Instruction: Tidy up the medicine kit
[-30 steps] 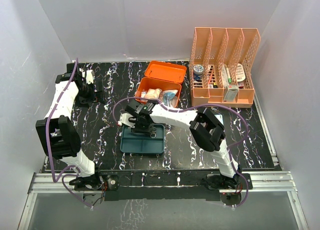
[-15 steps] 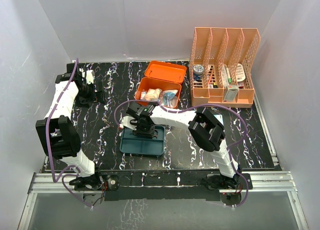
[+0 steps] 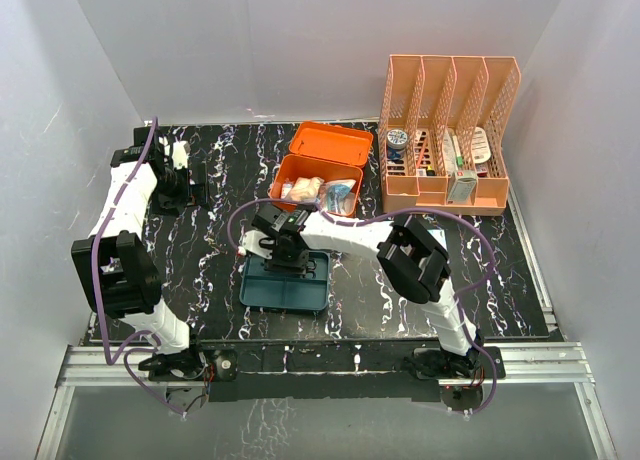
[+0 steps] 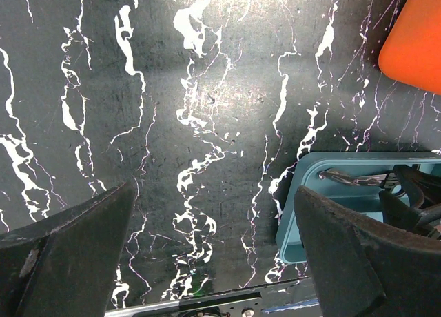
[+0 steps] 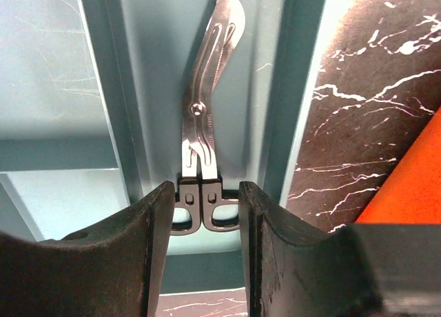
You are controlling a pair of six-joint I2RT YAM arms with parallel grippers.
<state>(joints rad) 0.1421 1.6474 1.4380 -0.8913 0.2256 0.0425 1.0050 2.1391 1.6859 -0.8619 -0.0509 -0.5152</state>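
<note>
Black marbled table, teal tray, right gripper astride scissors

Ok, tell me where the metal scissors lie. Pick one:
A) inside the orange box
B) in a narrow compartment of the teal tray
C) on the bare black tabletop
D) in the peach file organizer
B: the right wrist view shows the scissors lying in a narrow compartment of the teal tray, with their handles between the fingers of the right gripper.
</note>
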